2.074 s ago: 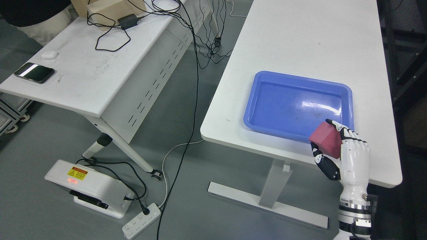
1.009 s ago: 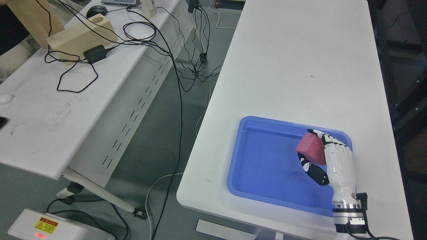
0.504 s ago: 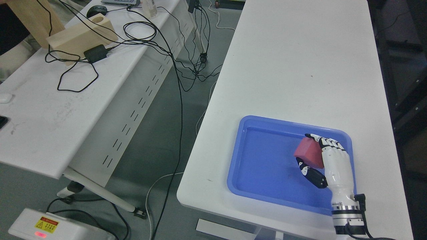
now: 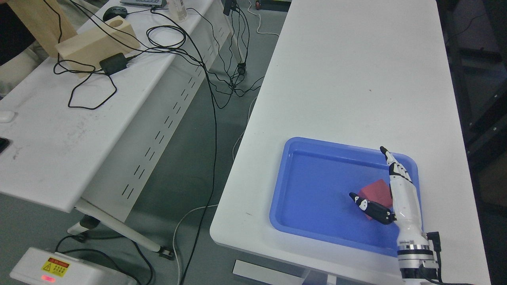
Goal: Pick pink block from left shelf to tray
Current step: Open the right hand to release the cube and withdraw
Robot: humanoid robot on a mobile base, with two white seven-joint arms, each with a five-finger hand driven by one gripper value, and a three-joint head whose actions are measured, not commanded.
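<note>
The pink block (image 4: 375, 192) lies in the blue tray (image 4: 313, 194) at its right side, on the white table (image 4: 356, 79). My right hand (image 4: 368, 178) stands over the tray's right part with its fingers stretched out straight and the thumb spread to the left. The block sits between the thumb and the palm, partly hidden by them. The hand holds nothing. My left arm is out of the picture.
A second white table (image 4: 59, 130) stands at the left with a wooden block (image 4: 95, 39), a power adapter (image 4: 113, 63) and cables. More cables (image 4: 214, 99) hang into the gap between the tables. A white device (image 4: 43, 269) lies on the floor at the lower left.
My right hand has opened its fingers and let go of the pink block. The block has dropped onto the tray floor. Earlier the camera shifted as the hand carried the block over the tray.
</note>
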